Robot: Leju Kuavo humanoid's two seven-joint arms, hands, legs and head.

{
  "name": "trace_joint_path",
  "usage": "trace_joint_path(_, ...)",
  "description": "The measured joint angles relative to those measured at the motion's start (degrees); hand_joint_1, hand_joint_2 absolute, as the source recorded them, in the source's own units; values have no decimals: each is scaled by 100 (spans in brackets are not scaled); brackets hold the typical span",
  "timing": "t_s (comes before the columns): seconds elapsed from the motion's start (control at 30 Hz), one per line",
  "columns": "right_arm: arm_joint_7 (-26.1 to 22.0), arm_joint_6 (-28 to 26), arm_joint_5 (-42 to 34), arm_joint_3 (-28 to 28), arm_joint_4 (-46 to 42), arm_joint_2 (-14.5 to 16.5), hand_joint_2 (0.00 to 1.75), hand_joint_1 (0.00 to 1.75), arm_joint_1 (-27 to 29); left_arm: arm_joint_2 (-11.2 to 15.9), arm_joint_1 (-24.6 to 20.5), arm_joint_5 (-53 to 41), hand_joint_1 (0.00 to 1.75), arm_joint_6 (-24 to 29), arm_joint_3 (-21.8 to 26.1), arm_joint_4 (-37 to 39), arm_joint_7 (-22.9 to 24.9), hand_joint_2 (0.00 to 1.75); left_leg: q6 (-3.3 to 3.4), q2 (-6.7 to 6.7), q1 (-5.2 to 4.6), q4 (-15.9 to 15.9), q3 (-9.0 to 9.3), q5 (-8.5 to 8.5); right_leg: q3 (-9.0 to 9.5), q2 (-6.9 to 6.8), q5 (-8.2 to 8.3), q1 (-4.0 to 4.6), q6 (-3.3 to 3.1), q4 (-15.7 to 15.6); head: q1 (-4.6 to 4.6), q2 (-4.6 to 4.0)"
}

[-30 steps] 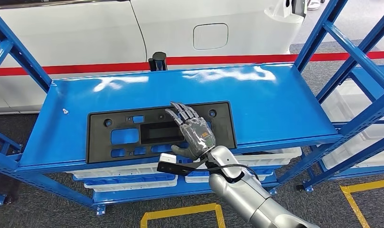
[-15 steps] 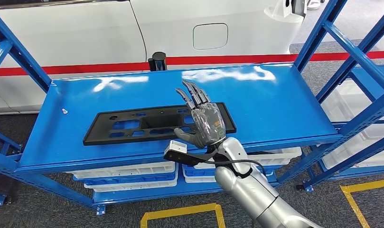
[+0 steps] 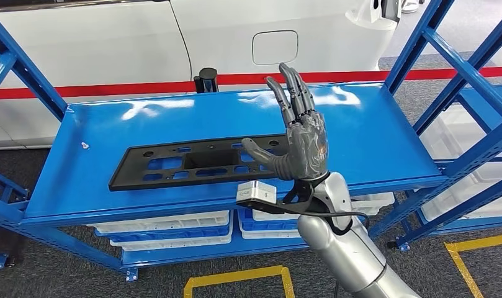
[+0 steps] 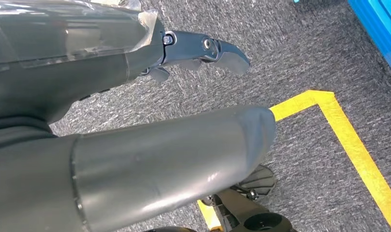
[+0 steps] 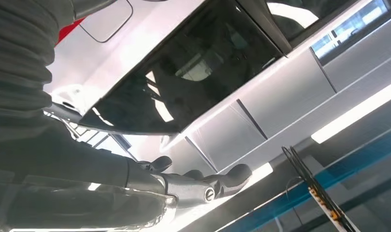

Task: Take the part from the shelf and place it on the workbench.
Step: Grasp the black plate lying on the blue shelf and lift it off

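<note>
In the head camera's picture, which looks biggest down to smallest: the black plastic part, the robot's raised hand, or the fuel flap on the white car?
1. black plastic part
2. right hand, nearer the camera, so flattered
3. fuel flap

light: bright, even, overhead | glare: white streaks on blue shelf (image 3: 360, 133) | focus: head view sharp, near wrist parts soft

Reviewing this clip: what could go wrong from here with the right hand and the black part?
1. The right hand is raised upright with fingers spread, only its thumb near the black part; it may have no grip, so a lift could fail.
2. The part lies flat near the shelf's front edge; a nudge could tip it off.
3. The left hand hangs over the floor, giving no support.
</note>
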Motion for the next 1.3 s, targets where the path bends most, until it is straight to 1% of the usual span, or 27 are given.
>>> trace_joint_path(0.17,0,296,20,52,-178,-118,175,0,221,15,-3,-1,0,-33,0,0,-1,0,0,-1,0,0,1,0,2,0,0,0,0,0,0,-1)
trace_joint_path(0.33,17,483,26,217,-197,-208,175,0,441,15,-5,-1,0,54,0,0,-32,0,0,0,0,0,0,0,1,0,0,0,0,0,-1,0)
trace_joint_path(0.43,51,576,13,291,-177,-239,175,0,478,7,-7,-9,0,80,0,0,-35,0,0,0,0,0,-1,0,1,0,0,0,0,0,-1,0)
trace_joint_path(0.6,127,903,-58,432,68,-244,175,0,456,0,-12,-16,0,81,0,-8,-35,0,0,-1,0,0,-1,0,3,0,0,1,0,1,-1,0)
trace_joint_path(0.97,191,1220,-93,813,670,-88,175,0,247,-4,-11,25,0,83,0,-9,-37,0,0,-1,0,0,-1,0,3,0,0,1,0,1,-1,0)
trace_joint_path(1.13,224,1287,-94,919,908,-18,175,0,158,-8,-11,25,0,80,0,-9,-33,0,0,-2,0,0,-1,0,4,0,0,1,0,1,0,0)
trace_joint_path(1.3,364,1277,-80,1005,1254,70,175,0,22,-11,-14,-9,0,59,0,-9,-12,0,0,-1,0,0,0,0,3,0,0,1,0,1,0,1)
